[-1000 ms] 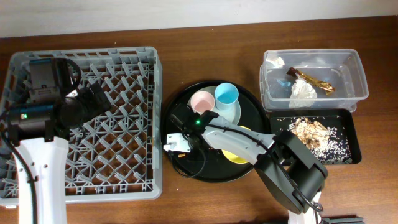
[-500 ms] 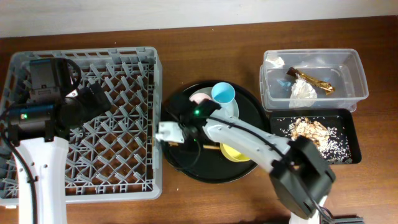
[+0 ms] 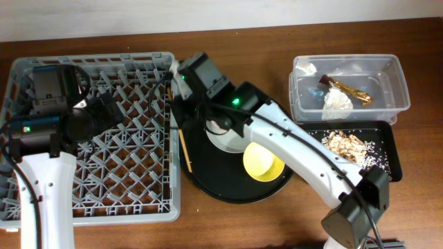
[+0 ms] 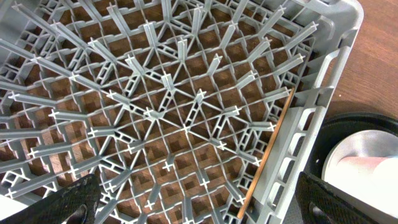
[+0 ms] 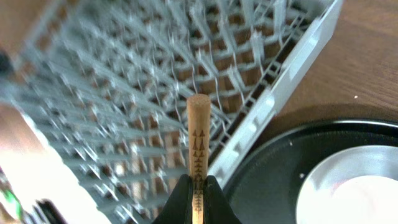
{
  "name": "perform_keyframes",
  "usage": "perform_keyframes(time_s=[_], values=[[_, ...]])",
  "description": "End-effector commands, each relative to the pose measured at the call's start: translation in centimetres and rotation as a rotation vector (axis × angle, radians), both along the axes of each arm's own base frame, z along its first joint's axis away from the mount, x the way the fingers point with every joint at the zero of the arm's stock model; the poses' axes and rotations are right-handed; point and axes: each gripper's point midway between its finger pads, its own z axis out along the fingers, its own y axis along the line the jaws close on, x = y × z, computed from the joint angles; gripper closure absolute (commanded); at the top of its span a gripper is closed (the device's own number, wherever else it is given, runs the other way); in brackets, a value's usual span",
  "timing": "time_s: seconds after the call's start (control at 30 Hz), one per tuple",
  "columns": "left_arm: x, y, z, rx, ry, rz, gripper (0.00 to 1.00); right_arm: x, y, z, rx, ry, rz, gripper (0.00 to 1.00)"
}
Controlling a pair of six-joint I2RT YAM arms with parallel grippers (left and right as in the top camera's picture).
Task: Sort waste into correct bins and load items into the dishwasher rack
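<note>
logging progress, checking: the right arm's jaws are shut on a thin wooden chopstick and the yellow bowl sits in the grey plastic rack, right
No. The overhead view shows the yellow bowl on the large round black tray, not in the square grey plastic rack. The right gripper has its jaws shut on a thin wooden chopstick.

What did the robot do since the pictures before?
The right gripper closed on a chopstick and carried it from the near left part of the round tray, away from the robot, to the rack's right wall. The left gripper stayed open over the rack. The tub and bowl did not move.
</note>
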Motion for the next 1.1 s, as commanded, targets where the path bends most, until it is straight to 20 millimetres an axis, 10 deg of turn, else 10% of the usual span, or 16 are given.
perform_keyframes(time_s=[0.0, 0.37, 0.63, 0.73, 0.9, 1.07], values=[[-0.2, -0.1, 0.6, -0.010, -0.021, 0.007, 0.01, -0.3, 0.2, 2.4, 0.162, 0.153, -0.086, 0.96], [-0.2, 0.0, 0.6, -0.009, -0.021, 0.008, 0.01, 0.1, 4.1, -4.2, 0.157, 0.307, -0.073, 0.96], [-0.2, 0.0, 0.6, -0.009, -0.021, 0.008, 0.01, 0.3, 2.5, -2.0, 0.147, 0.226, -0.047, 0.46], [-0.2, 0.0, 0.6, -0.009, -0.021, 0.008, 0.01, -0.9, -4.9, 2.2, 0.017, 0.134, -0.096, 0.34], [-0.2, 0.0, 0.6, -0.009, -0.021, 0.008, 0.01, -7.6, -22.8, 2.7, -0.487, 0.219, -0.321, 0.20], [-0.2, 0.0, 0.6, -0.009, -0.021, 0.008, 0.01, -9.1, -26.1, 2.6, -0.531, 0.297, -0.381, 0.16]])
